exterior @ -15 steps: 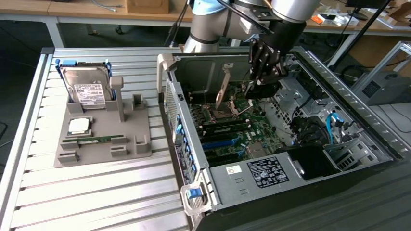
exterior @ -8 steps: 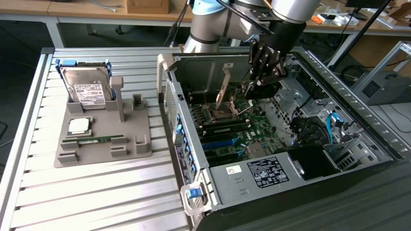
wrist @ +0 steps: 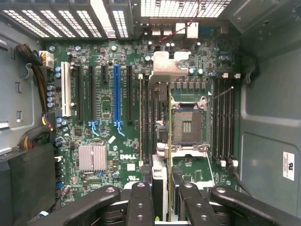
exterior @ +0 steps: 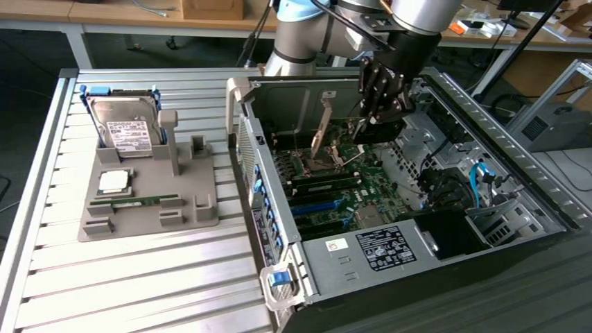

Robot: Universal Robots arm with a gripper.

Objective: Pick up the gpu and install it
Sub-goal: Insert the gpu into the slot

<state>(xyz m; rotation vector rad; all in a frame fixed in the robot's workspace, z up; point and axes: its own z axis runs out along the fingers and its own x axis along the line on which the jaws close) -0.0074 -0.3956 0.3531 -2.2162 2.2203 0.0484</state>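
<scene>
Hand: the black multi-fingered hand [wrist: 160,200] is partly closed, its fingers set against both faces of the card; it is seen lowered into the case in the exterior view [exterior: 381,114]
Gpu: the thin dark expansion card with silver end bracket, the gpu [wrist: 159,141], is held edge-on over the board; pick-up is judged done
Slots: the long blue expansion slot [wrist: 117,94] on the green motherboard [wrist: 106,106] is left unfilled; whether the gpu is seated cannot be told
Case: the open grey metal computer case [exterior: 370,257] is laid on its side
Holder: the grey plastic parts holder [exterior: 148,222] on the slatted metal tabletop [exterior: 138,277] is seen carrying a silver hard drive [exterior: 125,128]
</scene>
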